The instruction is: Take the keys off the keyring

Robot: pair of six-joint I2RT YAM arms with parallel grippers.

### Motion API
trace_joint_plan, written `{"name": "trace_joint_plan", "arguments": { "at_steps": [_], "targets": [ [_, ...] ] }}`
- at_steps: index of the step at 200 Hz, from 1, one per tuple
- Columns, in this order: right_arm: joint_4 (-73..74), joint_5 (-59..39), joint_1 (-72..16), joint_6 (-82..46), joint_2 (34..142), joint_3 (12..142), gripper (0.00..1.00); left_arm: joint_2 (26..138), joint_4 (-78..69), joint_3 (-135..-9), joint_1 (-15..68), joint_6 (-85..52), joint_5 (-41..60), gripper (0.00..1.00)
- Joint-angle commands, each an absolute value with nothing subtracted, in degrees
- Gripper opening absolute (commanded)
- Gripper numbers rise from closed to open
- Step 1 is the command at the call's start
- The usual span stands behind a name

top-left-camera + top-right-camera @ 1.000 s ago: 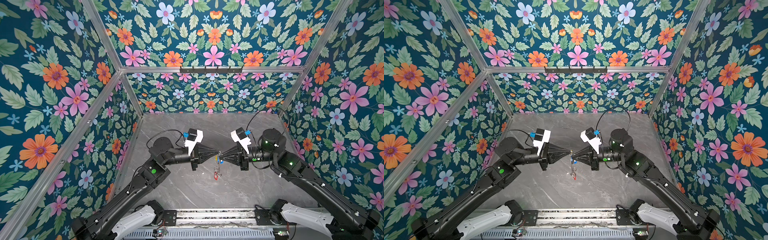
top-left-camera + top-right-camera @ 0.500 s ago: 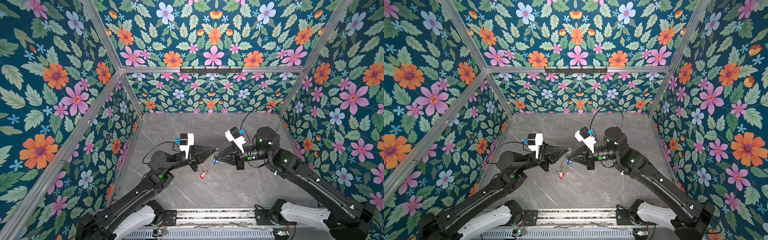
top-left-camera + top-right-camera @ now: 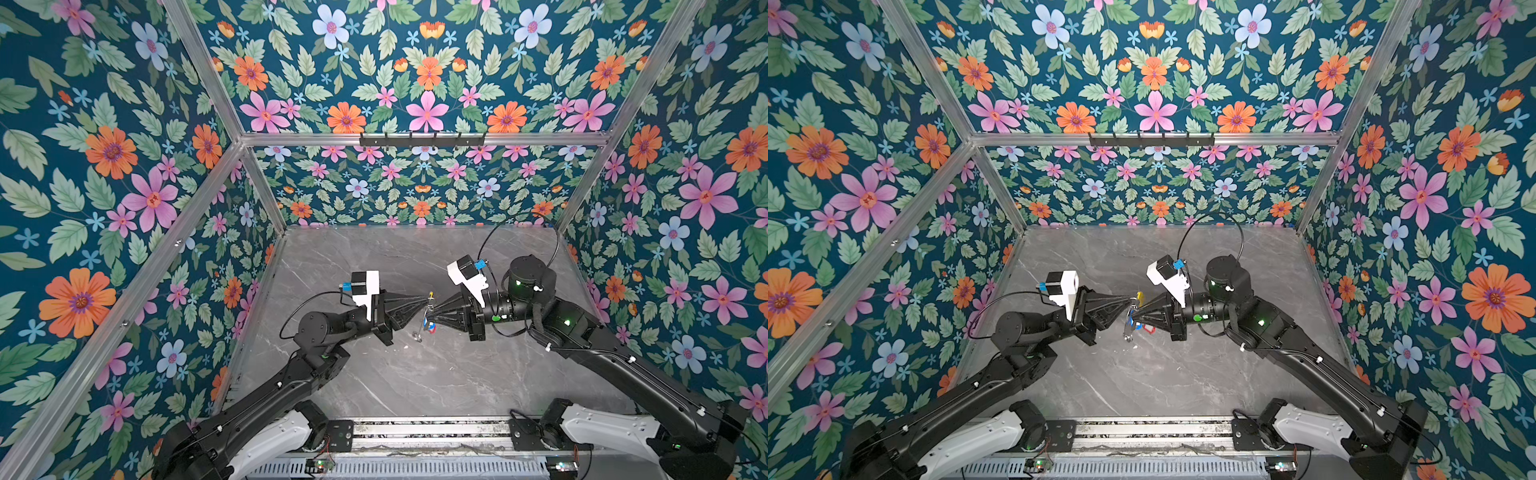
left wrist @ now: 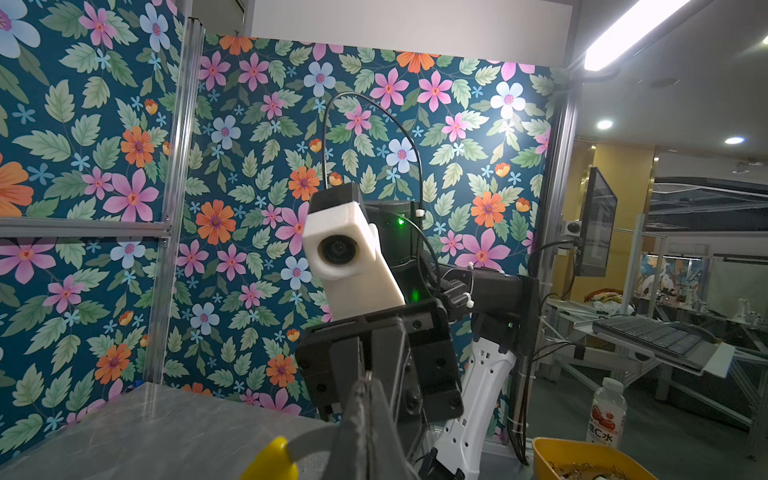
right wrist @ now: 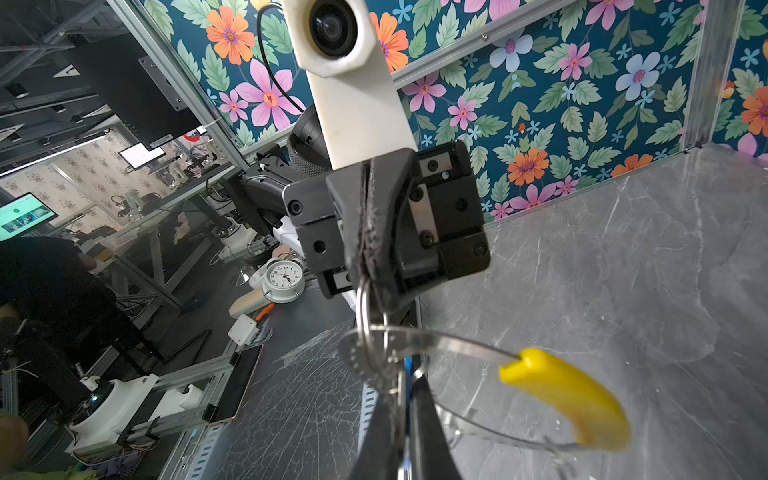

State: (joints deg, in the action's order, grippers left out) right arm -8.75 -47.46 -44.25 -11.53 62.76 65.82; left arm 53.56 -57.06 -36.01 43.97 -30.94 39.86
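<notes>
Thin silver split ring (image 5: 365, 316) is pinched by left gripper (image 5: 368, 274); flat grey keyring (image 5: 457, 343), smooth blue arc (image 5: 561, 395), is clamped by right gripper (image 5: 401, 386).

We see floral walls (image 3: 124, 166) enclosing a grey marble tabletop (image 3: 436, 374). Above the tabletop, aluminium rails (image 3: 291, 139) frame the walls.
</notes>
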Motion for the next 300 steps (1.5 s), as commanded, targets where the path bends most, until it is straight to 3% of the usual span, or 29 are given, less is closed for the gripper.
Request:
{"name": "trace_joint_plan", "arguments": {
  "at_steps": [1,60,130,221,267,300],
  "targets": [
    [-9.03,-47.17,-44.39,-11.43,63.81,66.93,0.00,54.43,-65.79,-35.63,43.96,-32.78,39.16,0.00],
    [-18.25,-42.31,-48.44,-6.42,70.40,76.95,0.00,57.62,-79.59,-31.37,43.95,-38.01,36.13,0.00],
    [-13.84,-42.38,-48.56,-7.82,70.09,75.14,0.00,59.35,-87.38,-28.77,43.90,-40.51,34.89,0.00],
    [-12.88,-27.08,-48.31,-8.17,57.08,65.93,0.00,48.64,-63.00,-28.86,43.86,-28.72,28.85,0.00],
    [-8.74,-35.50,-30.98,-21.44,55.21,57.42,0.00,42.80,-51.05,-29.29,43.86,-24.05,25.54,0.00],
    [-12.39,-27.75,-30.21,-23.78,57.95,49.63,0.00,42.12,-50.09,-28.54,43.90,-24.17,24.70,0.00]
  ]
}}
